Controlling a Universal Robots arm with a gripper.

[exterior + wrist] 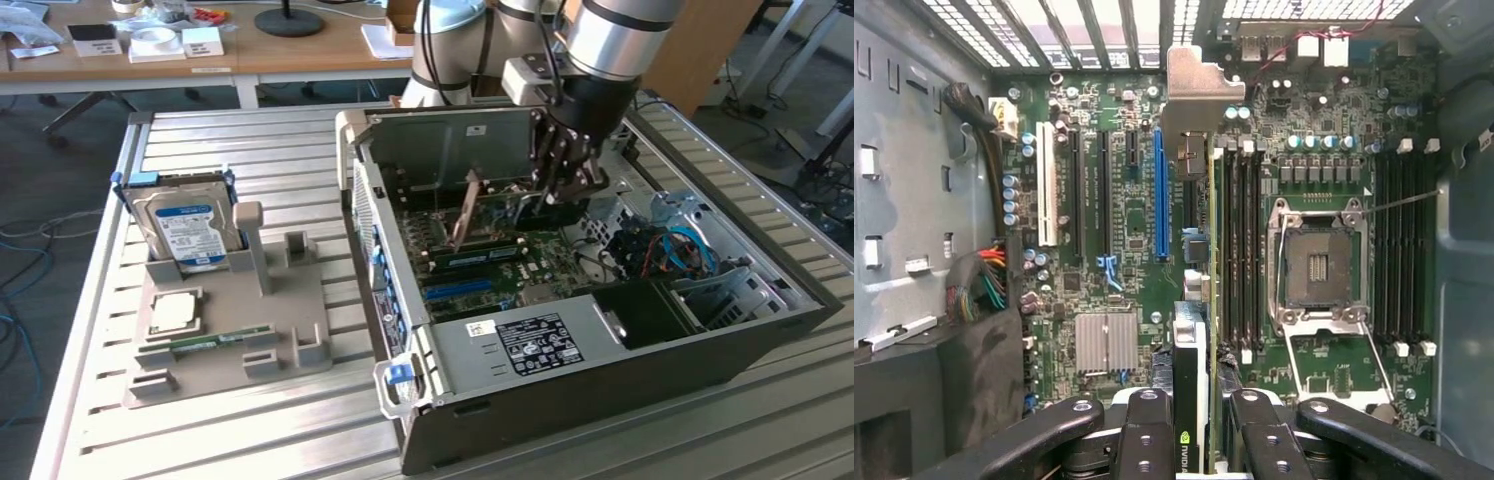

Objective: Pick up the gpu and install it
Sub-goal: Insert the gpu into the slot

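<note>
My pincer [1194, 432] half-closed, clamping gpu [1192, 350] edge-on over motherboard [1124, 215]; NVIDIA logo [1185, 443] readable on it by fingers [1146, 435]. Exterior view: pincer [567, 188] at case's [601, 400] twelve o'clock.

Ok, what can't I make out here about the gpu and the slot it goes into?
1. Connector edge of the gpu: wrist view, the card is edge-on and hides it.
2. Slot beneath it: wrist view, the card stands in front.
3. Rear of the hand's fingers: wrist view, cut off by the picture's edge.

Hard drive [187, 225] upright in tan fixture [267, 308]; CPU chip [175, 312] flat.
</note>
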